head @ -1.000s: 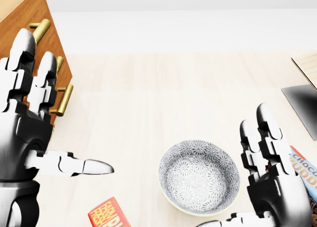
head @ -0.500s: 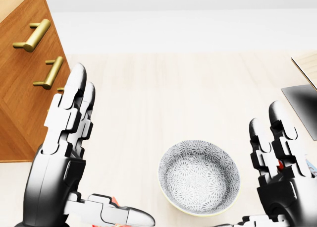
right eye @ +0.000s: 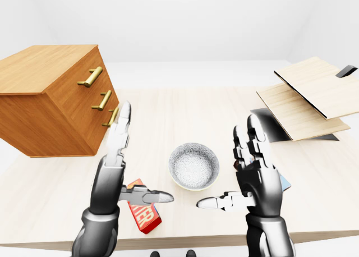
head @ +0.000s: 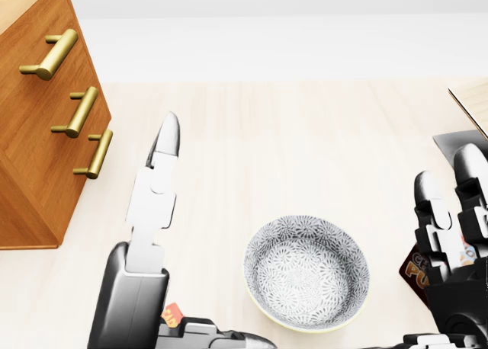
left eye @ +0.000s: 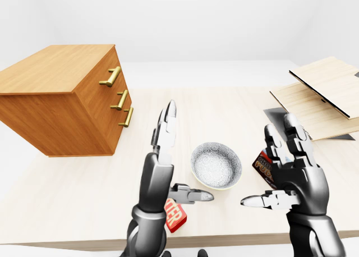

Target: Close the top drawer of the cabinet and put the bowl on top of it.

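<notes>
Spanning the left-eye view, the worktop [left eye: 67, 184] bears the cabinet [left eye: 61, 105] at ten o'clock and the patterned bowl [left eye: 216, 165] centrally. The left hand [left eye: 161, 168] at seven and right hand [left eye: 293, 174] at four are both splayed, empty. Likely stiff, slick, breakable: clasp opposite rims.

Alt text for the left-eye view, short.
The robot's silver-and-black left hand and right hand, fingers open, flank a grey patterned ceramic bowl on a pale wooden table, not touching it. A brown wooden three-drawer cabinet with brass handles stands upper left, drawers apparently shut; a red box lies near the left hand.
</notes>
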`<state>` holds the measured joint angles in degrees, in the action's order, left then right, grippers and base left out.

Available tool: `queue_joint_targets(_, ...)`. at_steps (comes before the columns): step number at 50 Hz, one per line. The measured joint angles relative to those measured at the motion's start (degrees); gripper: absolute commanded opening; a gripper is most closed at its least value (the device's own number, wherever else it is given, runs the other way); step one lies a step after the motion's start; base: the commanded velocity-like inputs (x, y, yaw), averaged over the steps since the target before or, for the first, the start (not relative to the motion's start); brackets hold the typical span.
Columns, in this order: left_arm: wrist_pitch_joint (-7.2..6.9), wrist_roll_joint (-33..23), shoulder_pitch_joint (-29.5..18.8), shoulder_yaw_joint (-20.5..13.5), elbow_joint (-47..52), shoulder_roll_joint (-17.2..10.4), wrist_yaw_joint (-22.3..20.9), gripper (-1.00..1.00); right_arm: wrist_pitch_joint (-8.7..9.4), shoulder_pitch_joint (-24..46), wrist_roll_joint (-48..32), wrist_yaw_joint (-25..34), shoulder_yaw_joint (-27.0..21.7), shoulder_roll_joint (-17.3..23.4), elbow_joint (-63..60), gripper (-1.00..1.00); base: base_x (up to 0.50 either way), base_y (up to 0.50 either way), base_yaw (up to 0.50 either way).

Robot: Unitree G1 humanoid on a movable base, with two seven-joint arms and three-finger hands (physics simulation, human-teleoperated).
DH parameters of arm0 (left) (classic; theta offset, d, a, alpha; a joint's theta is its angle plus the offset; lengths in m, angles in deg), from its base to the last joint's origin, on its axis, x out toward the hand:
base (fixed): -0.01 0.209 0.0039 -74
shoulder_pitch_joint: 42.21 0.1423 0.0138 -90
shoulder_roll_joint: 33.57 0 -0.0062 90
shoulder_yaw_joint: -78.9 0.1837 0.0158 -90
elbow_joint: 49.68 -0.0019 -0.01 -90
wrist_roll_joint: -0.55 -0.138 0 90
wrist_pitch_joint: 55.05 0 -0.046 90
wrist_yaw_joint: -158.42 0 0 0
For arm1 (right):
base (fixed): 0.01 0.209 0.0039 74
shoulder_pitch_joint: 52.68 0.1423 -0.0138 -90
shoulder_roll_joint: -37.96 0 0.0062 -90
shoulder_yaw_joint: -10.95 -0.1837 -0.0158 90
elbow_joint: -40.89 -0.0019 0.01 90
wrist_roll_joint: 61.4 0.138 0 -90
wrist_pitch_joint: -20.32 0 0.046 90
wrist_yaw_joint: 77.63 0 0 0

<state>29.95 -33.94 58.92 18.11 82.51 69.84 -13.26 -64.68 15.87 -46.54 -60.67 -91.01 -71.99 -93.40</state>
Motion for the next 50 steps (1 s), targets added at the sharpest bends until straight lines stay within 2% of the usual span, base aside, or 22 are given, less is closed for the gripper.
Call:
queue_joint_targets(14,0.00,-13.6,1.0,9.1,-4.1,-0.1,5.6,1.00,0.00,0.1,1.6,1.1,-3.2,-1.2,-2.0,1.00,0.00,0.00,0.00)
queue_joint_targets(25,0.00,-21.2,0.4,13.5,-8.6,1.1,7.3,1.00,0.00,-0.1,2.8,1.9,-4.9,-2.0,-3.5,1.00,0.00,0.00,0.00)
queue_joint_targets(34,0.00,-27.0,-0.5,15.0,-12.5,2.5,8.0,1.00,0.00,0.0,4.5,2.6,-7.2,-2.6,-4.9,1.00,0.00,0.00,0.00)
queue_joint_targets(50,0.00,-35.3,-2.5,14.5,-19.4,5.6,8.7,1.00,0.00,0.4,6.4,3.6,-10.1,-3.4,-6.7,1.00,0.00,0.00,0.00)
